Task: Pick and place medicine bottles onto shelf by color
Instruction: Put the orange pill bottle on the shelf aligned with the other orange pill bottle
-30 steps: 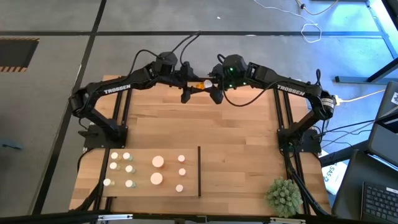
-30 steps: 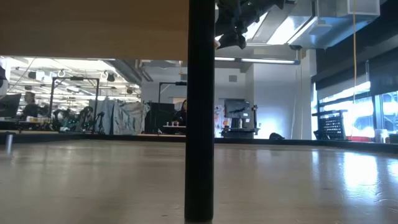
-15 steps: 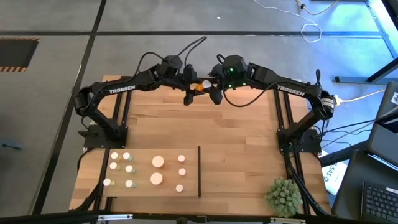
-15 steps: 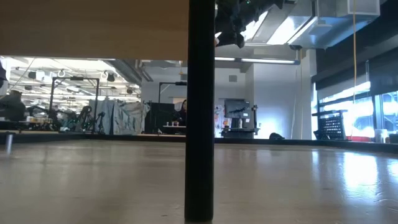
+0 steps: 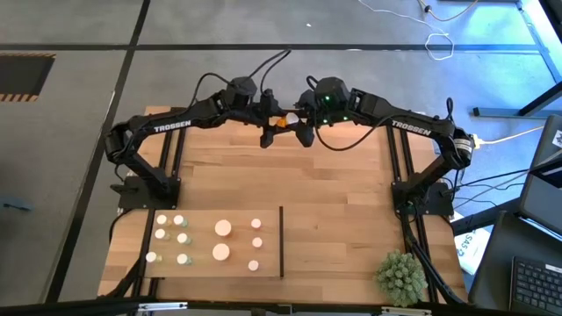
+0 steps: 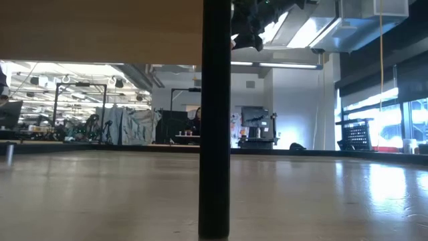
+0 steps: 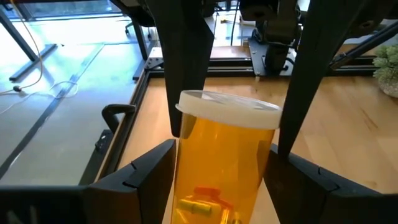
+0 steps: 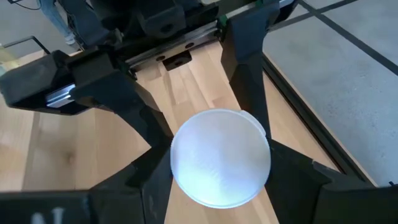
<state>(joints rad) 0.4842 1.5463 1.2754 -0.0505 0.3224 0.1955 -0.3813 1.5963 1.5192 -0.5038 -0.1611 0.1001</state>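
Shelf board of pale smooth wood [image 5: 299, 254] with a thin dark upright divider [image 5: 281, 242] lies at the table's six o'clock edge, six white-capped small bottles [image 5: 221, 253] standing on its nine o'clock half. At twelve o'clock, held above the tabletop, the orange translucent medicine bottle with a white cap [image 5: 278, 122] sits between the left gripper [image 5: 269, 121] and the right gripper [image 5: 299, 121]. Both grippers are clamped on it, its long axis running three to nine o'clock, cap toward the right gripper.
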